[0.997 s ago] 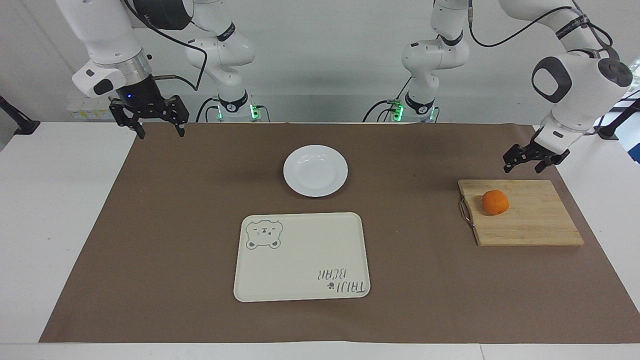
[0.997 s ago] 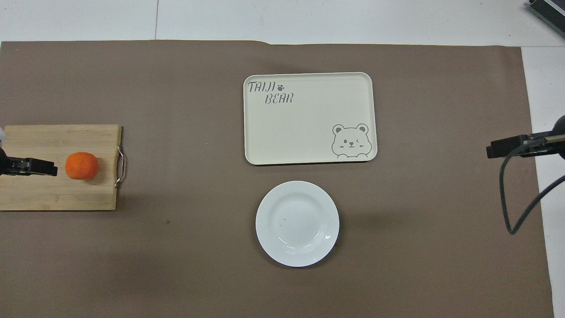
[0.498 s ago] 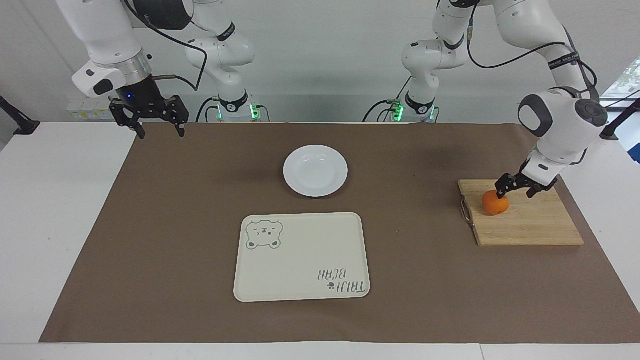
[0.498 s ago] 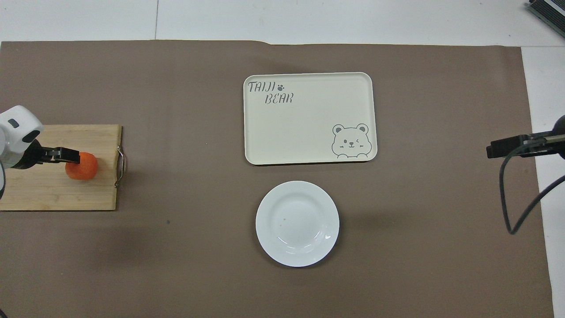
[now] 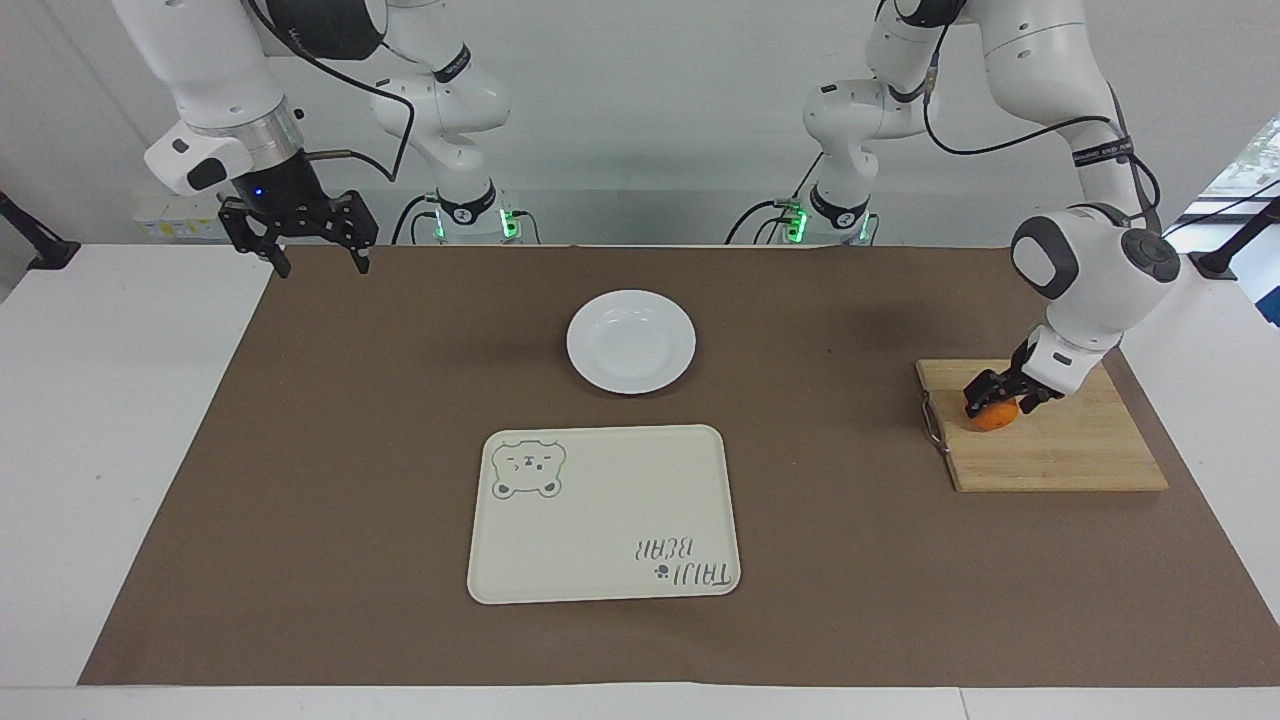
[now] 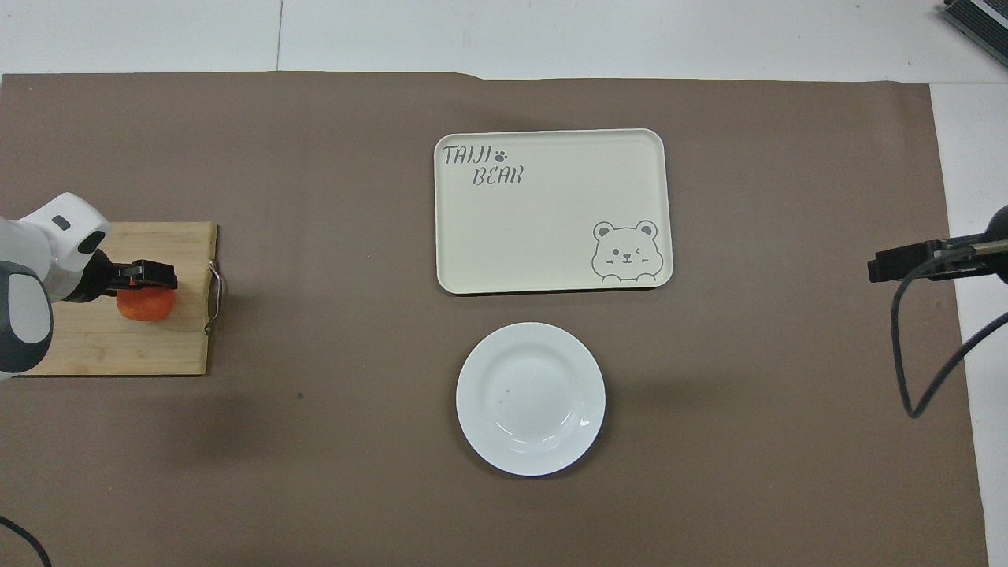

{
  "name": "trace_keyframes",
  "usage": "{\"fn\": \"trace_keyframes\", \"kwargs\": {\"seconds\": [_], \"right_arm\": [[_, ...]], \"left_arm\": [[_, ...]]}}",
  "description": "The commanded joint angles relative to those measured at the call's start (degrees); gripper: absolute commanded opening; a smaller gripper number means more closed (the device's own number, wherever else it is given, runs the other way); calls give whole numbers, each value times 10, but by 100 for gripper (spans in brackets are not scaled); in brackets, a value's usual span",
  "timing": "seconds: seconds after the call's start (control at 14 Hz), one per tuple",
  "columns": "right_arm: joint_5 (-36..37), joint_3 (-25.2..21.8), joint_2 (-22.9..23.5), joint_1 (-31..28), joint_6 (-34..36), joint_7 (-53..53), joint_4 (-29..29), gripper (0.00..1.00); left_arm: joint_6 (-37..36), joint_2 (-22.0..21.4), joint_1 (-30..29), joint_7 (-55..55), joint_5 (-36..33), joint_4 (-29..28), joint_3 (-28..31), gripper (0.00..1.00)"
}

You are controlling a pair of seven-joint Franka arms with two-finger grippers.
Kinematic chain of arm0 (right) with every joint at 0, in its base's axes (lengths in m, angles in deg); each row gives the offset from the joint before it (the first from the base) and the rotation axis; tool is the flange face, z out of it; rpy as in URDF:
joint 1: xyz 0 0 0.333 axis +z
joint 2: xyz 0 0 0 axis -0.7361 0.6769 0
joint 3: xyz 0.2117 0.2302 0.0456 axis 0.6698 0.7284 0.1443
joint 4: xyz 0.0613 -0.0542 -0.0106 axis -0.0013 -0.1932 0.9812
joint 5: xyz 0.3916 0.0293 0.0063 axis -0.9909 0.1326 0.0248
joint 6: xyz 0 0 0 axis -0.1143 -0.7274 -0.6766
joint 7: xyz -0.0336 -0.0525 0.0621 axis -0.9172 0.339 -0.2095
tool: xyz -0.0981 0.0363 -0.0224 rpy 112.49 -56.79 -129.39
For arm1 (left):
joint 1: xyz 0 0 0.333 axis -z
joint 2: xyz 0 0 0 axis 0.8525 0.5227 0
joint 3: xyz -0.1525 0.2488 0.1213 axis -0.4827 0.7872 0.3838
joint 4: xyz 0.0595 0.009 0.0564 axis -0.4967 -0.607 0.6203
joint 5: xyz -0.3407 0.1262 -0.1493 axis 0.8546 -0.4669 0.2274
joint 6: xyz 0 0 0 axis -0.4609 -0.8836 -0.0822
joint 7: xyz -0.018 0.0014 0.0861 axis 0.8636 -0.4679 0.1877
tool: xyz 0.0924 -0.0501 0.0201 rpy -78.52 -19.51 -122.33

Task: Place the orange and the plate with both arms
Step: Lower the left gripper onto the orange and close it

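Note:
The orange (image 5: 995, 418) lies on a wooden cutting board (image 5: 1070, 455) toward the left arm's end of the table. My left gripper (image 5: 1001, 397) is down at the orange, open, with a finger on either side of it. The orange still rests on the board; in the overhead view (image 6: 144, 306) one black finger (image 6: 150, 273) covers part of it. The white plate (image 5: 631, 341) sits mid-table, nearer to the robots than the tray. My right gripper (image 5: 318, 262) is open and empty, waiting above the mat's edge at the right arm's end.
A cream rectangular tray with bear print (image 5: 603, 513) lies beside the plate, farther from the robots. A brown mat (image 5: 350, 450) covers most of the white table. The cutting board has a metal handle (image 5: 932, 420) on its plate-facing edge.
My left gripper has come down from above the board to the orange, its fingers now straddling it. The right arm, plate and tray have not moved.

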Motion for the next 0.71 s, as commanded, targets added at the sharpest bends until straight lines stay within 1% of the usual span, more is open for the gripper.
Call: {"fn": "trace_keyframes", "kwargs": {"seconds": [0.0, 0.07, 0.14, 0.21, 0.28, 0.43, 0.57, 0.64], "right_arm": [[8, 3, 1, -5, 10, -9, 5, 100], [8, 3, 1, -5, 10, -9, 5, 100], [8, 3, 1, -5, 10, -9, 5, 100], [8, 3, 1, -5, 10, -9, 5, 100], [8, 3, 1, -5, 10, -9, 5, 100], [8, 3, 1, -5, 11, -9, 5, 100], [8, 3, 1, -5, 10, -9, 5, 100], [8, 3, 1, -5, 10, -9, 5, 100]], "left_arm": [[31, -12, 7, 1, 7, -42, 6, 100], [39, -12, 7, 0, 7, -43, 6, 100], [37, -12, 7, -3, 7, -42, 7, 54], [36, -12, 7, -12, 7, -39, 7, 16], [32, -10, 7, -22, 7, -33, 7, 0], [30, -12, 7, -27, 7, -21, 7, 0], [-13, -20, 8, -68, 2, 5, 3, 0], [-34, -23, 8, -69, 0, 17, 1, 0]]}}
